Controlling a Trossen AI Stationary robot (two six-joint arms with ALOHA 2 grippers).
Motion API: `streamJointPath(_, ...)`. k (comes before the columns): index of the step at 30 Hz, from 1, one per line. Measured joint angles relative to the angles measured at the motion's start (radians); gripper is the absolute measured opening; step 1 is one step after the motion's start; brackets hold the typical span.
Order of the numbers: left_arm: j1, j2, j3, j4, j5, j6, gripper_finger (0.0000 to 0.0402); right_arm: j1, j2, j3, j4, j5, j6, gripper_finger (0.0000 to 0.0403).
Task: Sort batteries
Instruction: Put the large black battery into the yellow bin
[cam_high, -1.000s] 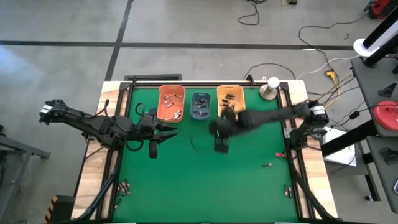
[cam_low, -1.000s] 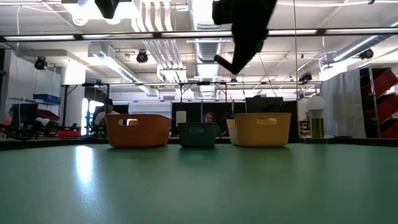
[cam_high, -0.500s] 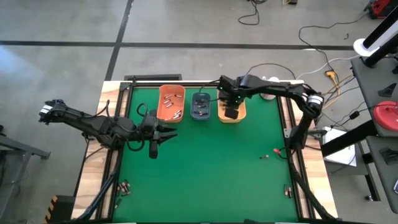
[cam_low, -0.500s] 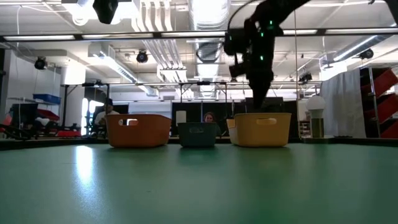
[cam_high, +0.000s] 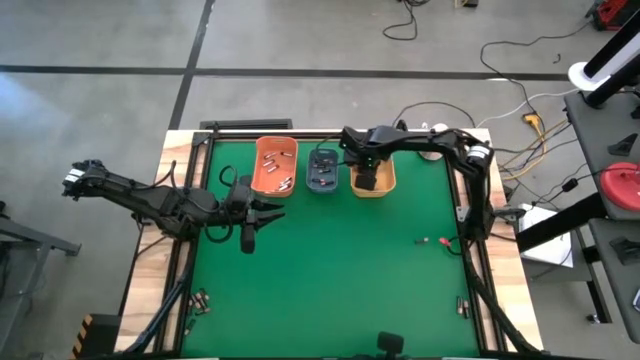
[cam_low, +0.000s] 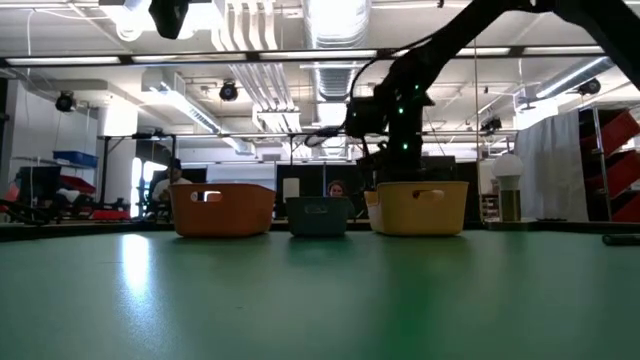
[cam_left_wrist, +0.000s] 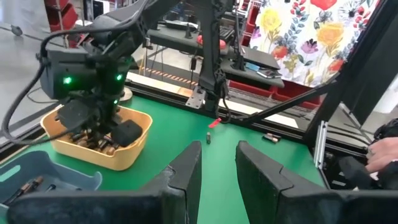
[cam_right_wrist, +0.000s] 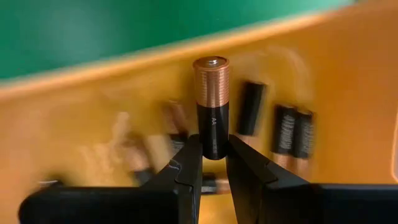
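Three bins stand in a row at the table's far edge: orange (cam_high: 275, 165), blue-grey (cam_high: 322, 170) and yellow-orange (cam_high: 383, 183), each with batteries inside. My right gripper (cam_high: 368, 178) reaches down into the yellow-orange bin (cam_low: 420, 207) and is shut on an AA battery (cam_right_wrist: 211, 93) with a black body and a coppery end. Several dark batteries (cam_right_wrist: 292, 134) lie on the bin's floor beneath it. My left gripper (cam_high: 272, 212) hovers open over the table's left part, with nothing between its fingers (cam_left_wrist: 186, 171). My right gripper pinches the battery's black end (cam_right_wrist: 212, 144) between its two fingertips. The fingers come from above, slanting down into the yellow-orange bin. The battery sticks out past the fingertips in line with them, coppery end (cam_right_wrist: 211, 74) farthest from the gripper, clear of the batteries below.
Loose batteries lie on the green mat near the right edge (cam_high: 425, 241), by the right rail (cam_high: 462, 305) and at the near left corner (cam_high: 200, 298). A white-topped lamp base (cam_high: 436, 140) stands at the far right corner. The mat's middle is bare.
My right gripper has swung from over the table's middle toward the far edge and come down into the yellow-orange bin, still shut.
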Motion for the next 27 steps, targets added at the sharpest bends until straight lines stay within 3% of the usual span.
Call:
streamJointPath(16, 0.0, 0.0, 0.0, -0.009, -0.003, 0.002, 0.008, -0.055, 0.011, 0.009, -0.039, 0.009, -0.006, 0.0053)
streamJointPath(27, 0.0, 0.0, 0.0, -0.008, -0.003, -0.003, 0.008, -0.056, 0.011, 0.008, -0.035, 0.007, -0.008, 0.0093)
